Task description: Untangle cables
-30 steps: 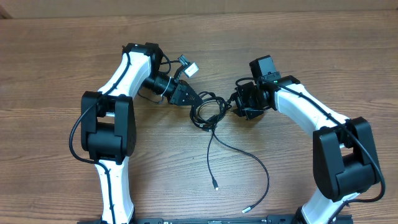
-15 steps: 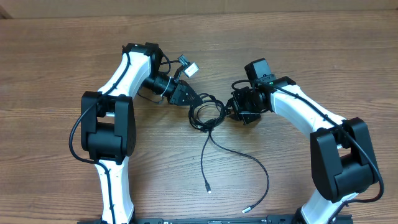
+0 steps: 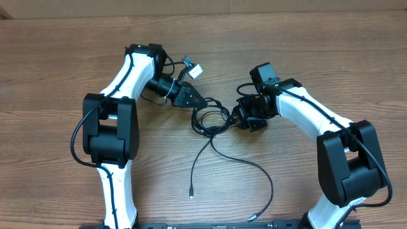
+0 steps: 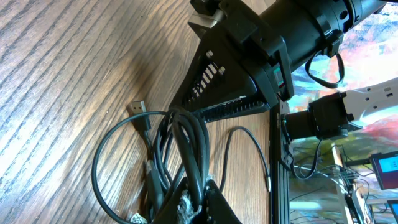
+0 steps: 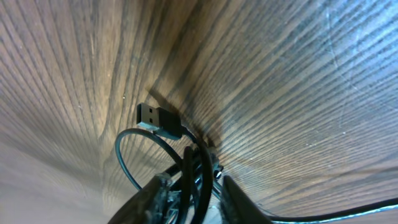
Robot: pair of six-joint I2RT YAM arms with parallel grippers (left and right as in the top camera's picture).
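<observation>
1. Between left gripper (image 3: 196, 106) and right gripper (image 3: 237, 118), on the table (image 3: 57, 76), the cables (image 3: 212, 119) are lying knotted, two tails trailing loose.
2. Only the left gripper is pinching the knot's strands; most of the untangling is seemingly remaining.

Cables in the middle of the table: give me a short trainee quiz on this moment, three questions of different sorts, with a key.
1. True or false: the left end effector and the right end effector both grip the cables at the tangle.
2. How many loose strands trail out of the tangle toward the robot's bases? A one, B two, C four.
3. Fill in: in the right wrist view, the silvery plug lying on the table ahead of the fingers is a ___ connector.
Key: 1 false; 2 B; 3 USB.
</observation>
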